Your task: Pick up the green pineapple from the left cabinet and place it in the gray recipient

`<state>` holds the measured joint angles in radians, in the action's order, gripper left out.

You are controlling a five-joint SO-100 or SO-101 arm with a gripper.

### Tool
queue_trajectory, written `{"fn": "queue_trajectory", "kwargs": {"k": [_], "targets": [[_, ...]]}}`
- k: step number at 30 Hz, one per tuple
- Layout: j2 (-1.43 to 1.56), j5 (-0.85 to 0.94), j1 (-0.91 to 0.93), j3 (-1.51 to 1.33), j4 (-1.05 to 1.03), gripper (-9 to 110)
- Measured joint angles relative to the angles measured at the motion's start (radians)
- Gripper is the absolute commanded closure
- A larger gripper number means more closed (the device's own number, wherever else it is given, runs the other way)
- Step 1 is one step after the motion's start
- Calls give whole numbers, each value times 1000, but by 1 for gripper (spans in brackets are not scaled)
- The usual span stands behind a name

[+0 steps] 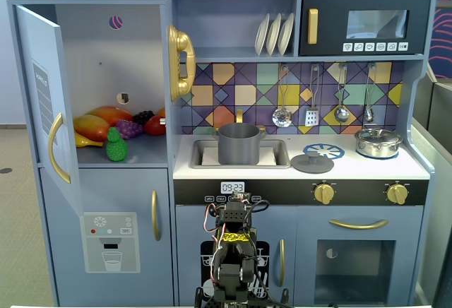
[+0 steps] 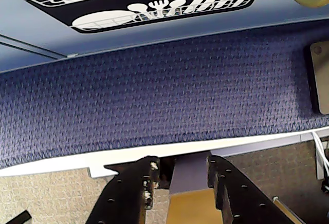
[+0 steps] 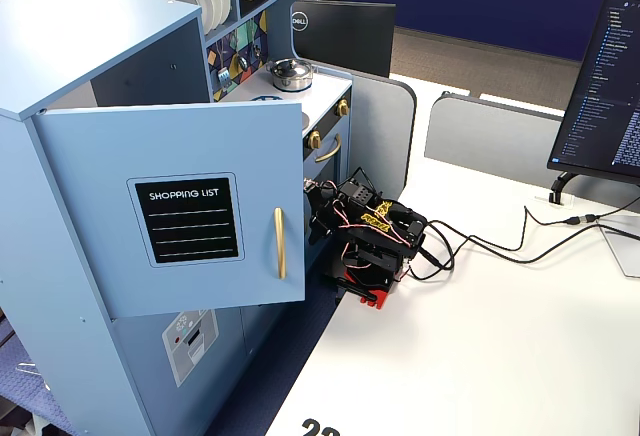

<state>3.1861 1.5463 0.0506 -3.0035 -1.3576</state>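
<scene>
Below the sink, folded arm [image 1: 233,251]

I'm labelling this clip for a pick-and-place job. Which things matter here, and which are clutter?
Job:
green pineapple
left cabinet
gray recipient
gripper

Clutter:
mangoes
purple grapes
silver lidded pot
flat gray lid
</scene>
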Motion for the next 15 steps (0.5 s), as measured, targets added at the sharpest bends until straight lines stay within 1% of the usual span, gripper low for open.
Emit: {"fn": "queue_trajectory", "kwargs": {"k": [2, 3, 5, 7, 9, 11, 13, 15], "targets": [[0, 2, -18, 0, 0, 101], [0, 0, -63, 0, 3, 101], [-2, -6, -181, -3, 37, 101], [-5, -28, -333, -6, 132, 96], [-11, -54, -488, -8, 337, 93], [-6, -57, -634, -9, 591, 89], [-32, -12, -758, -6, 848, 86], [-80, 25, -848, 23, 1094, 87]]}}
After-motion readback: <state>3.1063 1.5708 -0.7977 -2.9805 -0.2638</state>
